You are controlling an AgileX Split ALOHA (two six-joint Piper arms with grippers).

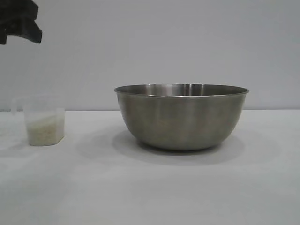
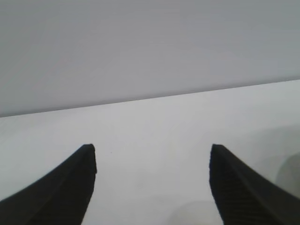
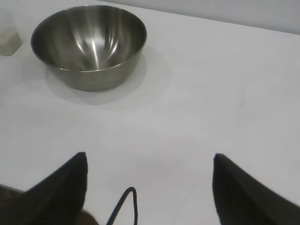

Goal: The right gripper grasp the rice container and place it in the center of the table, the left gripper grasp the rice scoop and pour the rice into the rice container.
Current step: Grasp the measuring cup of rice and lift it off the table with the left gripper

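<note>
— So, where does the rice container (image 1: 182, 117) sit?

— Upright on the table (image 1: 150, 187), a little right of centre in the exterior view, its steel inside bare. In the right wrist view it appears at the upper left of the frame (image 3: 89, 44), well apart from the right gripper (image 3: 150, 161), whose two dark fingers (image 3: 65, 185) rise from the lower edge, spread wide with a thin black loop showing between them.

— And the rice scoop?

— At the left of the exterior view (image 1: 43, 121), standing on the table, apart from the bowl, with the rice (image 1: 44, 133) filling its lower part. A sliver of it shows at the upper left edge of the right wrist view (image 3: 8, 40).

— The left gripper?

— A dark piece of it sits in the upper left corner of the exterior view (image 1: 18, 21), above the scoop and clear of it. Its own camera shows the fingers (image 2: 70, 187) parted — the midpoint (image 2: 152, 152) over empty white table, nothing held.
</note>
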